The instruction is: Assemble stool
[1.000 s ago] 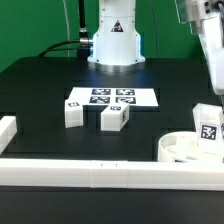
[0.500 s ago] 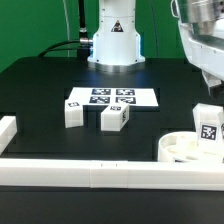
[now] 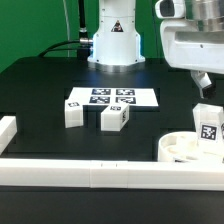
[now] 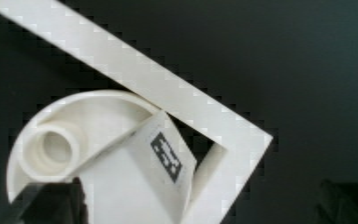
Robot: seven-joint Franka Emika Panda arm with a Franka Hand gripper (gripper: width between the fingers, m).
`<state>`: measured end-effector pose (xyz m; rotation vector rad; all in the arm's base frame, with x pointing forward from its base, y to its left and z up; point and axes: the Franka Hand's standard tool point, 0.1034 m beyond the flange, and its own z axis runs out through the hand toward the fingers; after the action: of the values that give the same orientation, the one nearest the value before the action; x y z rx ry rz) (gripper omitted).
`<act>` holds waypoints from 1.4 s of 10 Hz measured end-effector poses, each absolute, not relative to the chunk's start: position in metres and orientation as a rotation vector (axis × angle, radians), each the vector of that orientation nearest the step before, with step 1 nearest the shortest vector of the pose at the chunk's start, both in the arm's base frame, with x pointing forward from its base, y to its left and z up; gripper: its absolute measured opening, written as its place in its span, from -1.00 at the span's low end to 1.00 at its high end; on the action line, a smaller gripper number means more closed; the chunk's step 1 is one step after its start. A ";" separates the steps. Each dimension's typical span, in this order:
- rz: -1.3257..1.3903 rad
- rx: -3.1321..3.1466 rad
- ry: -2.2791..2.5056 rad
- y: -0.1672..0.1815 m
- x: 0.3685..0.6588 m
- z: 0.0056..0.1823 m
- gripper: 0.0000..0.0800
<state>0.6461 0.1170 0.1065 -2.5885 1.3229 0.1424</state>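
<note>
White plastic seat [image 3: 178, 150] is sitting at the exterior view's right, close to the front border rail [image 3: 90, 176], with an upright leg block [image 3: 208, 124] standing in it. Second leg block [image 3: 73, 111] and third leg block [image 3: 115, 117] are lying just beside the marker board [image 3: 110, 98], apart from each other. Gripper [image 3: 204, 84] is hovering above the upright leg block, not touching. Jaws: they're spread.
</note>
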 end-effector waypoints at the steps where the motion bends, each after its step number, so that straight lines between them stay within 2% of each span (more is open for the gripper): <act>1: 0.134 -2.689 1.132 0.116 0.644 0.107 0.62; 6: 0.039 -2.977 0.122 0.107 0.645 0.109 0.62; 10: 0.018 -2.971 -0.294 0.105 0.645 0.109 0.62; 14: -0.121 -2.925 -0.962 0.106 0.650 0.103 0.62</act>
<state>0.6495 0.1063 0.1030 -2.9249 -0.9620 -0.1207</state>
